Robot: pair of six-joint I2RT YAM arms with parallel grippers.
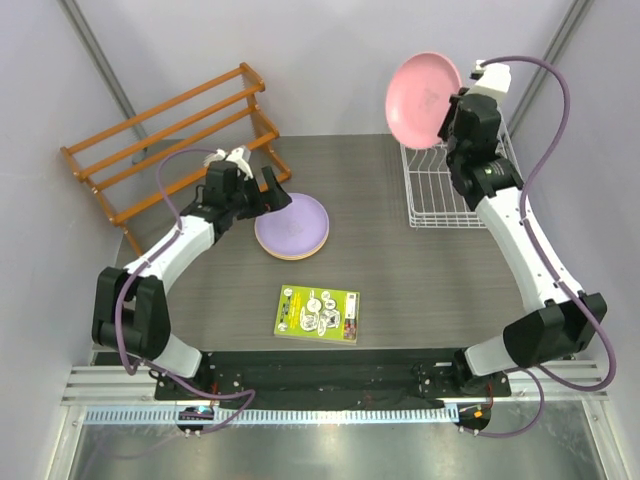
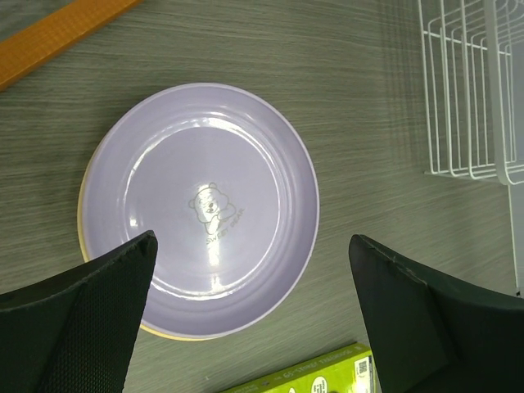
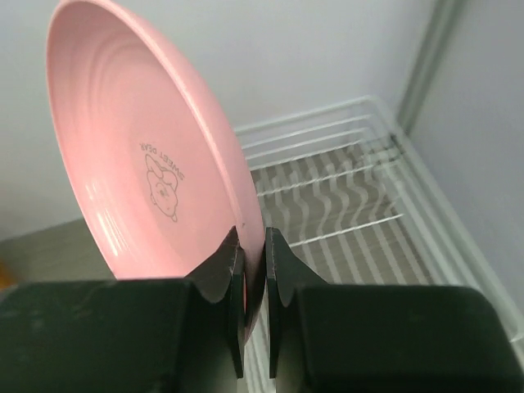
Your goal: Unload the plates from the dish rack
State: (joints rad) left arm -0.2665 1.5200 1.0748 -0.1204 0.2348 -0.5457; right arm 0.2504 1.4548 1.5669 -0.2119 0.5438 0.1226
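My right gripper (image 1: 452,112) is shut on the rim of the pink plate (image 1: 422,99) and holds it on edge above the white wire dish rack (image 1: 440,200). In the right wrist view the pink plate (image 3: 147,155) stands between my pads, with the rack (image 3: 344,188) behind it. The lilac purple plate (image 1: 292,225) lies flat on the table, stacked on the orange-yellow plate, whose rim (image 2: 83,246) peeks out at its edge. My left gripper (image 1: 270,192) is open above this stack. In the left wrist view the purple plate (image 2: 201,209) lies below my spread fingers (image 2: 98,303).
An orange-brown wooden slatted rack (image 1: 170,135) stands at the back left. A green-and-yellow booklet (image 1: 317,313) lies on the table in front of the plate stack. Grey walls close in the back and both sides.
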